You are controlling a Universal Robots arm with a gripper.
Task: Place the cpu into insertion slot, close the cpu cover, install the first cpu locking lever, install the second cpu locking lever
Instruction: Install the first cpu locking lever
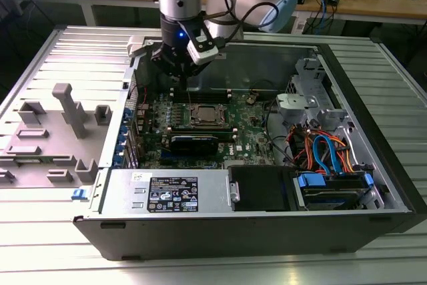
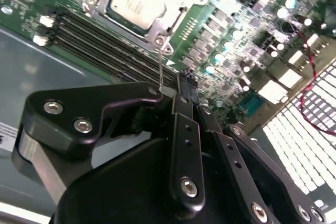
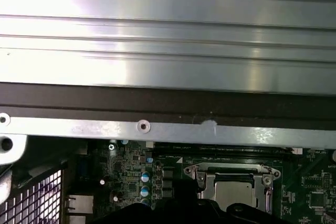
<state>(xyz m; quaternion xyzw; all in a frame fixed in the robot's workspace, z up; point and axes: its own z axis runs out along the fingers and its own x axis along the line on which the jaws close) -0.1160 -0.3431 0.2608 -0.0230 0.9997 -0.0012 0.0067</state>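
On the exterior view's left we see a grey plastic fixture (image 1: 63,131) lying on the ribbed metal table (image 1: 200,268), beside the open computer case (image 1: 267,225). Moving rightward, the arm's gripper (image 1: 179,71) hangs inside the case above the far edge of the green motherboard (image 1: 247,131), close to the back wall and a little behind the socket. In the second wrist view its black fingers (image 2: 184,108) stand drawn together with no gap between them and nothing gripped that we can make out; a thin wire lever (image 2: 160,72) runs from the socket corner toward the fingertips, though we cannot tell whether it touches them. The cpu (image 2: 137,1) sits in the insertion slot (image 1: 205,115), its silvery top showing through the window of the cpu cover (image 2: 173,17), which lies flat over it. Dark memory slots (image 2: 100,43) run alongside the socket. Further to the exterior view's right we see the silver drive cage (image 1: 313,98) and a bundle of blue and orange cables (image 1: 327,155).
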